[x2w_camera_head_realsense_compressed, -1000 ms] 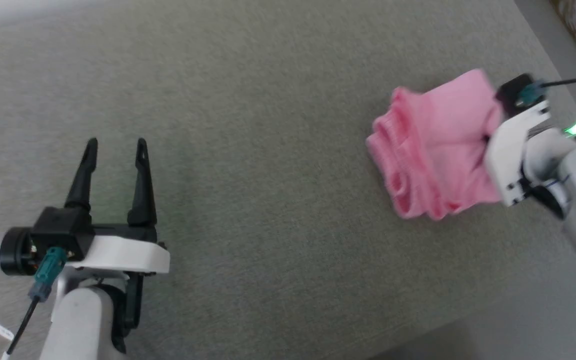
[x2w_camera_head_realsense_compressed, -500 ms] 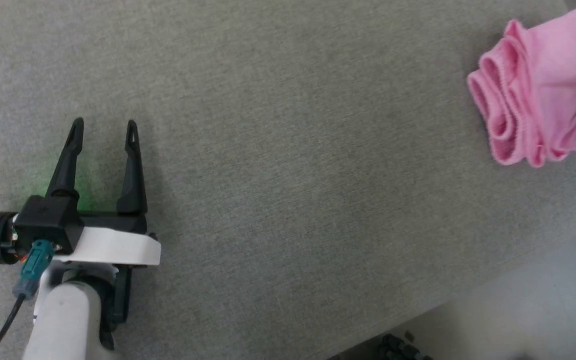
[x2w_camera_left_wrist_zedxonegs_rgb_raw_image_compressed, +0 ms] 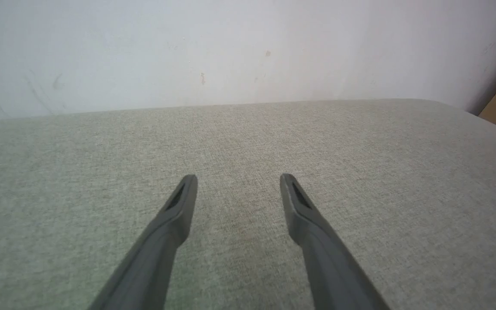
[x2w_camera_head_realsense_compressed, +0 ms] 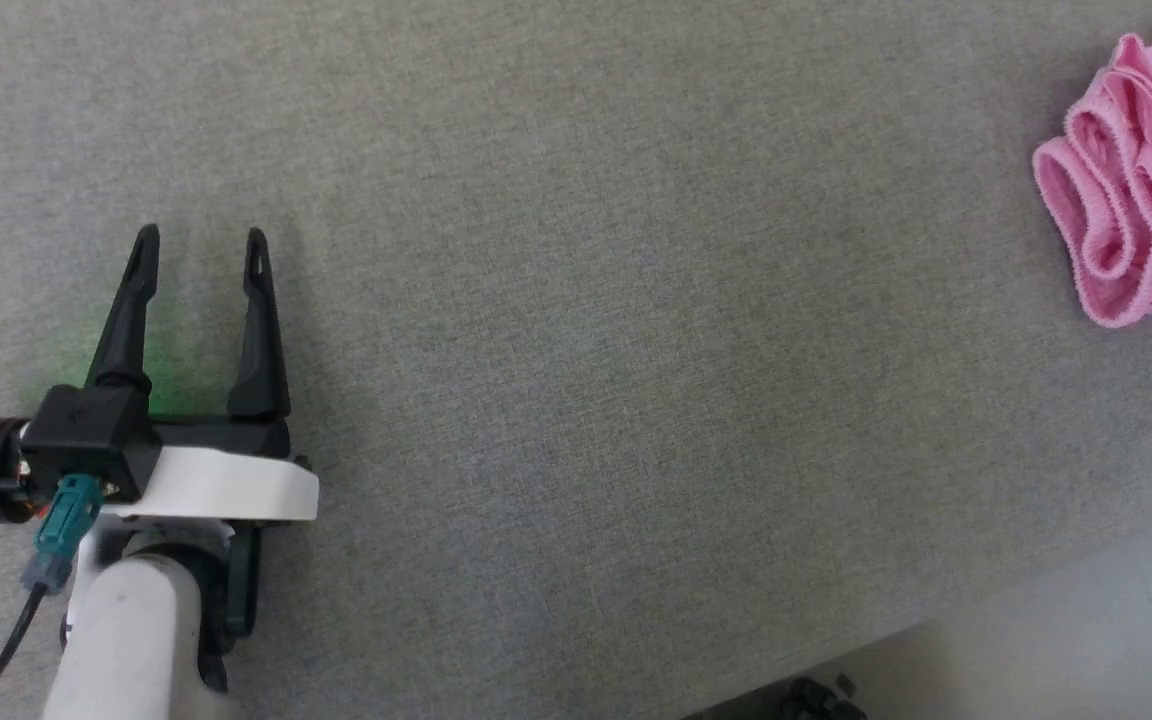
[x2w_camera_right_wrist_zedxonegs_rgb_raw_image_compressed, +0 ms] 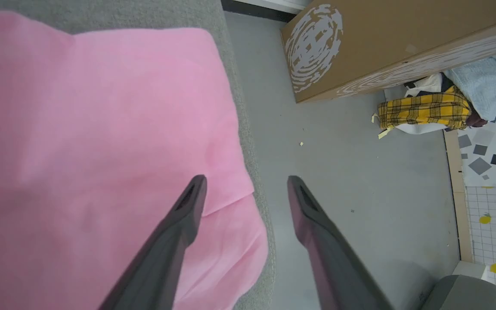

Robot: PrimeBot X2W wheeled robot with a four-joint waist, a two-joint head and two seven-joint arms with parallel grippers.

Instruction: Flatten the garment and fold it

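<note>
**Garment (x2w_camera_head_realsense_compressed: 1131, 200) stacked at desk (x2w_camera_head_realsense_compressed: 576, 300) edge**

You've got it lying in a layered fold at the desk's right edge, hems looped, not crisp. Right end effector (x2w_camera_right_wrist_zedxonegs_rgb_raw_image_compressed: 246, 179) hangs open above its corner, gripping nothing; left end effector (x2w_camera_head_realsense_compressed: 201, 235) open too, well apart over bare desk. Folding looks about done; squaring up may remain.

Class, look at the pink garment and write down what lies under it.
The garment rests on the grey fabric surface, close to that surface's edge. Anything lying between its folds or directly beneath it is covered.
</note>
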